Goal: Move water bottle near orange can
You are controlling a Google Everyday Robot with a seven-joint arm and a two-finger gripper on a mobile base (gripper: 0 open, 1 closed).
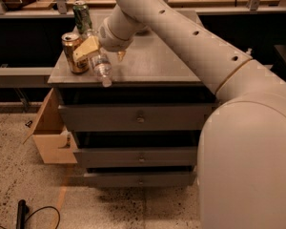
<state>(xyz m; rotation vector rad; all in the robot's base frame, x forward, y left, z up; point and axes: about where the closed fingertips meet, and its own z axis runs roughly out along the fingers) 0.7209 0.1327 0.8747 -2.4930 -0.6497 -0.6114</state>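
The orange can [75, 52] stands upright near the left front corner of the grey cabinet top [157, 68]. The water bottle [103, 68] lies tilted just right of the can, with its white cap at the cabinet's front edge. My gripper [103, 54] hangs over the bottle's upper half, with one tan finger [87, 48] between can and bottle and the other finger [120, 56] on the bottle's right. The fingers stand apart, with a small gap to the bottle on the right side.
A green can [82, 16] stands behind the orange can at the cabinet's back left. The cabinet has drawers [138, 118] below. An open cardboard box [50, 132] sits at its left side. A cable and a dark object [22, 213] lie on the floor.
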